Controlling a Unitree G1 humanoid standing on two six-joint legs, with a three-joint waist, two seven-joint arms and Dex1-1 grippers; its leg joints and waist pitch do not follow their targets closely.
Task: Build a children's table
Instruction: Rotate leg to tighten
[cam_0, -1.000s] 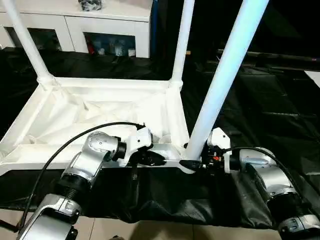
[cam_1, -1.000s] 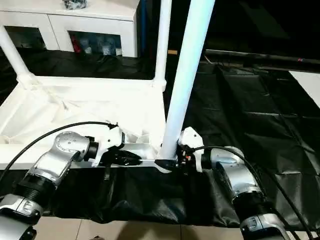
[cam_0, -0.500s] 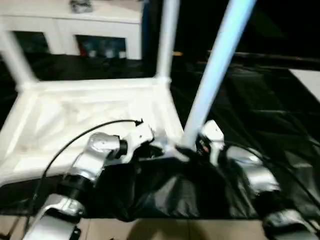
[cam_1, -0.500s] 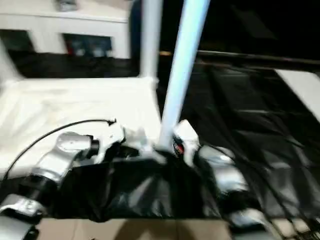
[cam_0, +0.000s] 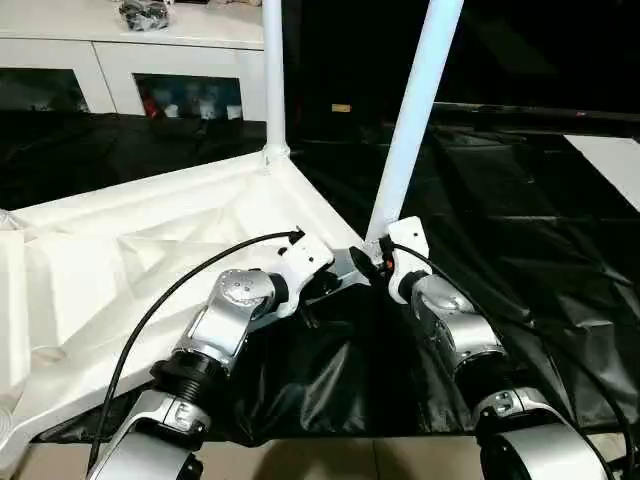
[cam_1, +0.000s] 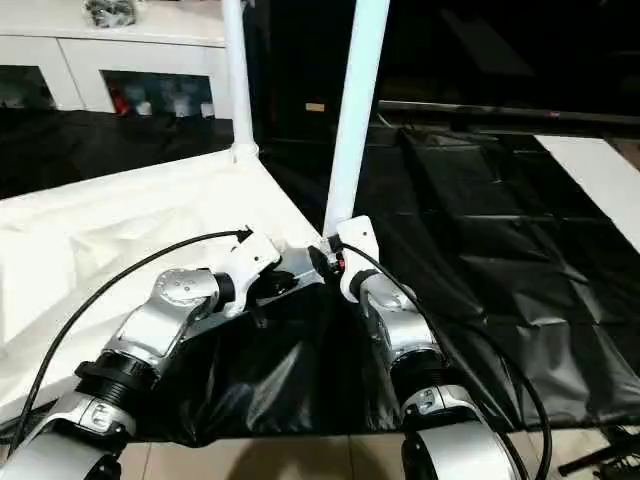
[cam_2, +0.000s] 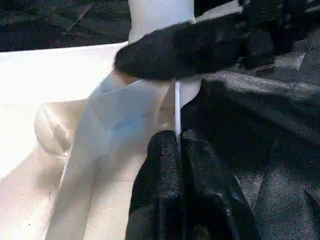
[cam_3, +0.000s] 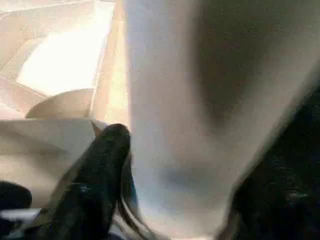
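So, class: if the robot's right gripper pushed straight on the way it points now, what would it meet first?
Most likely the long white tubular leg: the right gripper sits right at its base, where it enters the white plastic tabletop's near corner. Exact contact is hard to judge.

The upturned white rectangular plastic table top (cam_0: 150, 250) looks smooth and faintly glossy, as do its white tubular plastic legs (cam_0: 412, 110). Beneath lies crinkled, shiny black plastic sheeting (cam_0: 520, 220). The brushed silver metal forearms (cam_0: 455, 335) gleam; the black fingers (cam_2: 165, 190) look matt and finely grained.
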